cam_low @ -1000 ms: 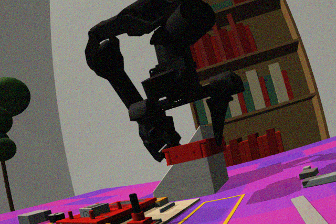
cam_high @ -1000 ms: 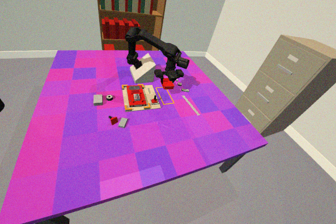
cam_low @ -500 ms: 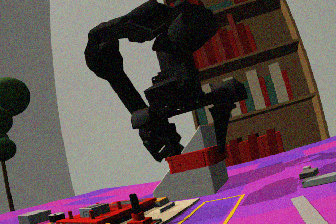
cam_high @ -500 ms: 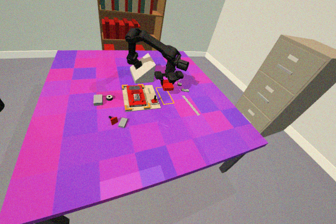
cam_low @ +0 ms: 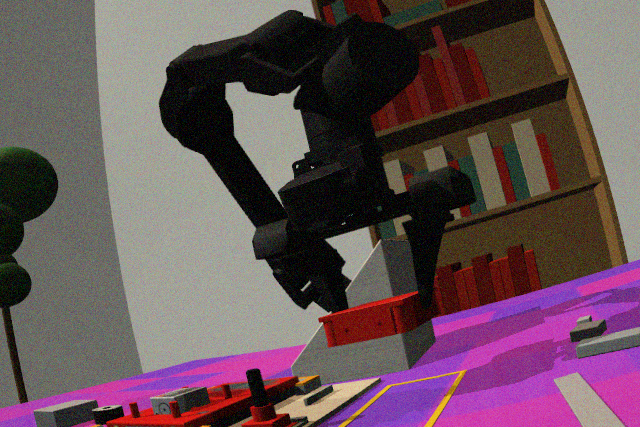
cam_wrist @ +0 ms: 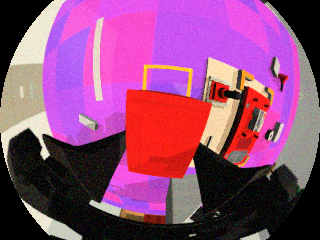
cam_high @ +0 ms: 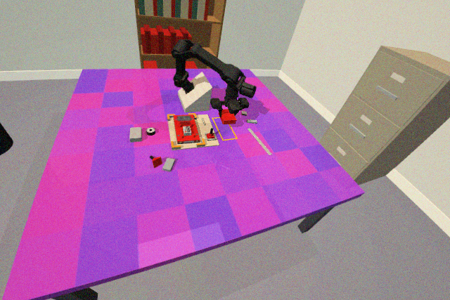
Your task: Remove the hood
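Item: red hood [cam_high: 228, 117], off the toy car [cam_high: 186, 129]; we note the pincer [cam_high: 228, 109] grasping it above the worktop [cam_high: 203, 194], over the yellow-marked area's [cam_high: 224, 128] far edge.

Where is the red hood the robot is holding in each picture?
Top: the red hood hangs in the gripper, just above the far end of the yellow marked area.
Exterior: the hood sits mid-frame, in front of the grey wedge block.
Wrist: the hood fills the centre.
Shared landmark: the yellow marked area.
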Available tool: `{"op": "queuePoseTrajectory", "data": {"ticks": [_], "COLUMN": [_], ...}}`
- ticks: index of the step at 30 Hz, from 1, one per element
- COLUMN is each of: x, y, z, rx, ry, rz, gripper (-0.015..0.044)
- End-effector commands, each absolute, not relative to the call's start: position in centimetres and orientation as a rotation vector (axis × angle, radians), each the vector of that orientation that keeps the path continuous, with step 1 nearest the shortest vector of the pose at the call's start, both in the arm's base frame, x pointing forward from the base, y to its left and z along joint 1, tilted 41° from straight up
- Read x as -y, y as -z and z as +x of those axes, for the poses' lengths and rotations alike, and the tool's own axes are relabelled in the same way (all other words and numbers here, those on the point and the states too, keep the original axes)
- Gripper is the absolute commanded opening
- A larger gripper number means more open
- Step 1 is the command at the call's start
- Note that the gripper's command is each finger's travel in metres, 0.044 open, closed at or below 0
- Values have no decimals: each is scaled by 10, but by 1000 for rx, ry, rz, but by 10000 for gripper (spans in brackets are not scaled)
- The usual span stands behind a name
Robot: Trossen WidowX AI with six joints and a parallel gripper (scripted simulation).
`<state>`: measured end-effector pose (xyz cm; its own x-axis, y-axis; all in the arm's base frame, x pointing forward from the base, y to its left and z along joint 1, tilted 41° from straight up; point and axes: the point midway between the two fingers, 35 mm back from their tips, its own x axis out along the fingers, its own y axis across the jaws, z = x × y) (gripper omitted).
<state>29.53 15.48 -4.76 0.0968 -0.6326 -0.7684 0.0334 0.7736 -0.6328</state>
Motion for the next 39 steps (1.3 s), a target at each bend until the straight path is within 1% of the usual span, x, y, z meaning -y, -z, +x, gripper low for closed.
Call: {"op": "queuePoseTrajectory", "data": {"ticks": [1, 39], "x": [-151, -129], "y": [52, 76], "z": [295, 297], "rx": [-1401, -1400], "ry": [529, 531], "rz": [-539, -540], "gripper": [0, 0]}}
